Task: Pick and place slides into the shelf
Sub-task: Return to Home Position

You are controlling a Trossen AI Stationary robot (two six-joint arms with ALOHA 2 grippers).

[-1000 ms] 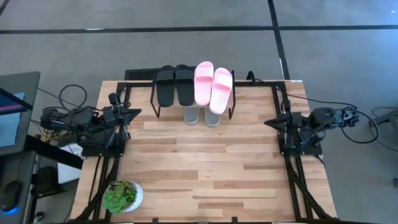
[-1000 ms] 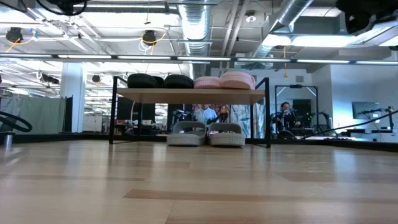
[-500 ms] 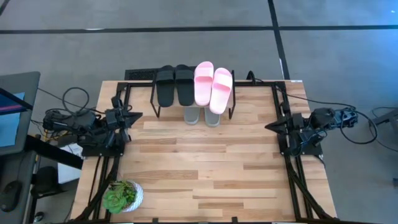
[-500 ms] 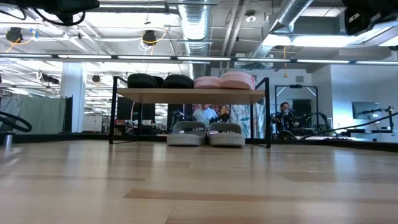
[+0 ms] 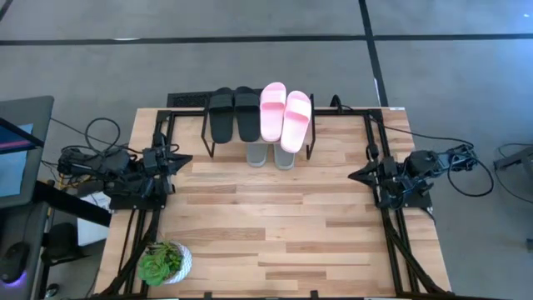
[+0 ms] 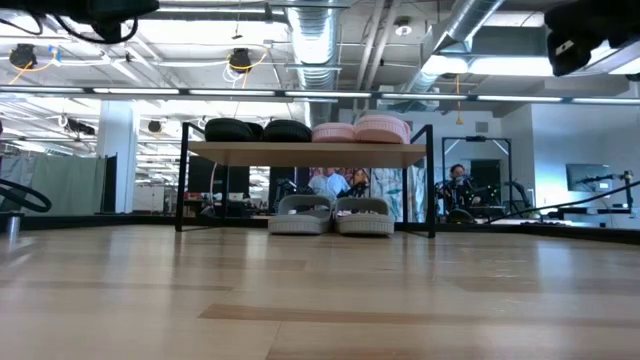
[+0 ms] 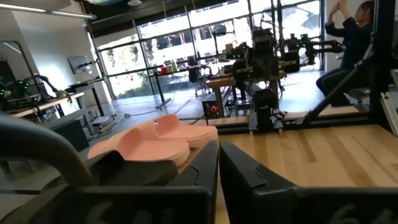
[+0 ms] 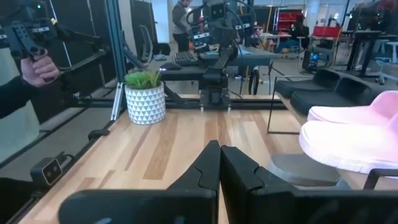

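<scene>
Open-plan robotics lab under an industrial ceiling.

I'm looking across my wooden table [image 5: 275,217] into one big workroom. Bare silver ducts [image 6: 318,40] and pipes run overhead between strip lights [image 6: 240,93]. The floor [image 5: 250,67] is grey concrete crossed by dark lines, and tall glazed walls [image 7: 161,56] close the far side. Further workbenches [image 7: 227,78] loaded with equipment stand beyond, a person [image 7: 348,56] sits among them, and a hand [image 8: 38,70] at the edge grips a black controller [image 8: 22,36]. Cables [image 5: 92,154] and a monitor [image 5: 15,158] crowd the left arm's side, and a potted plant [image 8: 145,94] sits on the table.
</scene>
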